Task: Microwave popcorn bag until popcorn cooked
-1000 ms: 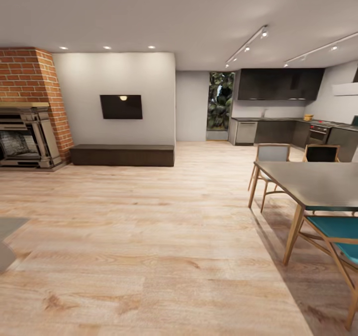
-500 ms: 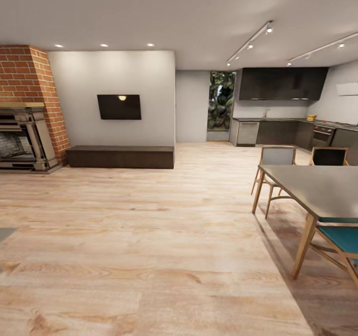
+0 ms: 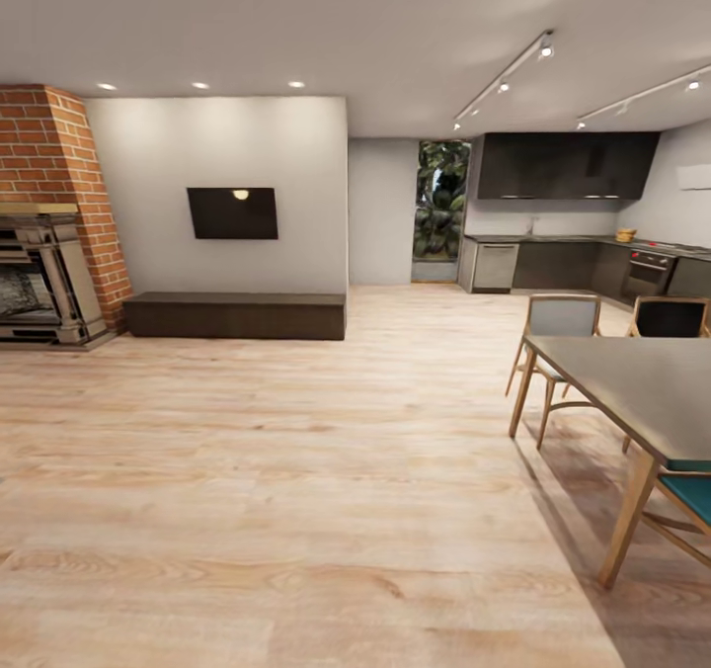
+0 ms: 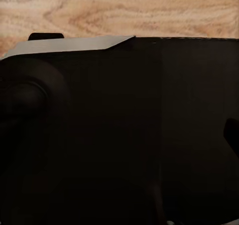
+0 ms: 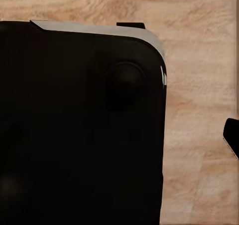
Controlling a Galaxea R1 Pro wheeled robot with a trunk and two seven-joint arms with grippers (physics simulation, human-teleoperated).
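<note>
Far off at the back right of the head view, the grey countertop [image 3: 553, 240] runs along dark cabinets in the kitchen. A small tan thing [image 3: 625, 234] stands on it beside the steel oven [image 3: 647, 272]; it is too small to say whether it is the popcorn bag. The microwave is out of view. Both wrist views look down past my dark base [image 5: 79, 130] [image 4: 119, 135] onto the wooden floor. One dark fingertip [image 5: 232, 137] pokes in at the edge of the right wrist view, another fingertip [image 4: 232, 133] in the left wrist view; how the jaws stand is hidden.
A dining table [image 3: 642, 381] with wooden chairs [image 3: 558, 327] stands close on the right. A low dark bench [image 3: 237, 314], a wall screen [image 3: 233, 213] and a brick fireplace [image 3: 44, 253] line the left. Open wooden floor [image 3: 326, 470] stretches ahead to the kitchen.
The whole head view has shifted: the table has slid right and the fireplace left, so the camera has advanced over the floor. Nothing in the room has moved.
</note>
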